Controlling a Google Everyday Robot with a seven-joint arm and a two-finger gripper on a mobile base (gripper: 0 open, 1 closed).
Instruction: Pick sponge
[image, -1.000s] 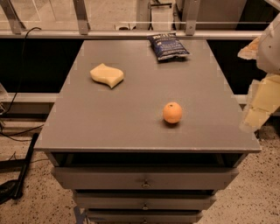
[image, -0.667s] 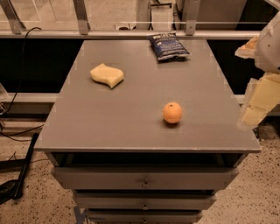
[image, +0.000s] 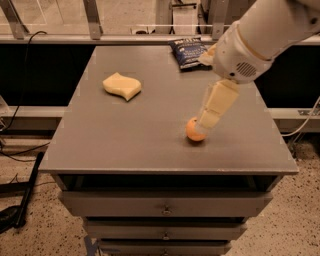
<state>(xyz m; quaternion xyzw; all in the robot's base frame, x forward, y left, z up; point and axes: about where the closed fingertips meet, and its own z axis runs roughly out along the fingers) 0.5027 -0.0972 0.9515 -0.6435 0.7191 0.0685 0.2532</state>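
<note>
The sponge (image: 121, 86) is a pale yellow foam block with wavy edges, lying flat on the left rear part of the grey table (image: 125, 135). My gripper (image: 205, 121) hangs from the white arm (image: 265, 35) that reaches in from the upper right. Its tip is just above and in front of the round orange fruit (image: 194, 133), partly covering it. The gripper is well to the right of the sponge and does not touch it. It holds nothing that I can see.
A dark blue snack bag (image: 189, 52) lies at the table's rear, partly behind the arm. Drawers (image: 165, 207) sit under the tabletop. Cables (image: 20, 150) run along the floor at left. A railing (image: 95, 20) stands behind the table.
The arm has swung in from the right edge over the table; the gripper now sits by the orange. The sponge, orange and bag have not moved.
</note>
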